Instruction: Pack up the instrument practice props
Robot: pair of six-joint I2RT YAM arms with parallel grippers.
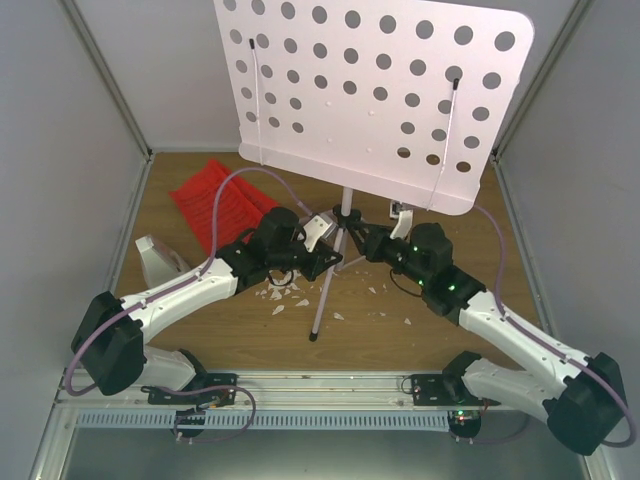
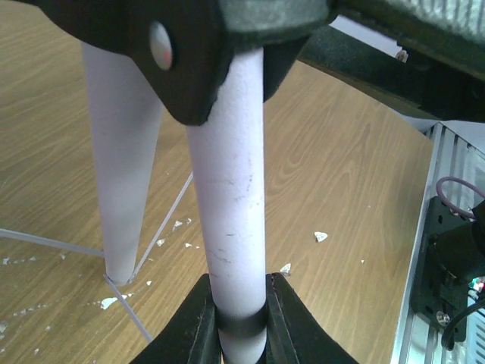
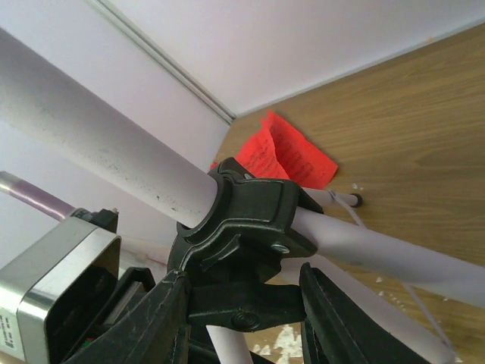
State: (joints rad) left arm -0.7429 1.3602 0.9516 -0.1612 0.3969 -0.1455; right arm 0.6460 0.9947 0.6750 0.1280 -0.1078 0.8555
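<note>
The music stand's pale perforated plate [image 1: 370, 90] rises over the table's back half on silver tripod legs [image 1: 326, 290]. My left gripper [image 1: 326, 243] reaches in from the left. In the left wrist view this left gripper [image 2: 241, 280] is shut on one pale leg tube [image 2: 231, 189]. My right gripper [image 1: 368, 238] comes in from the right, and its jaws [image 3: 242, 292] press on the stand's black clamp [image 3: 254, 220]. Red ribbed sheets [image 1: 222, 200] lie at the back left. A small white metronome [image 1: 158, 258] stands left of my left arm.
White crumbs [image 1: 282, 293] are scattered on the wooden table [image 1: 400, 340] around the stand's foot [image 1: 314, 336]. Grey walls close in the left, right and back. A metal rail [image 1: 330, 385] carries both arm bases along the near edge.
</note>
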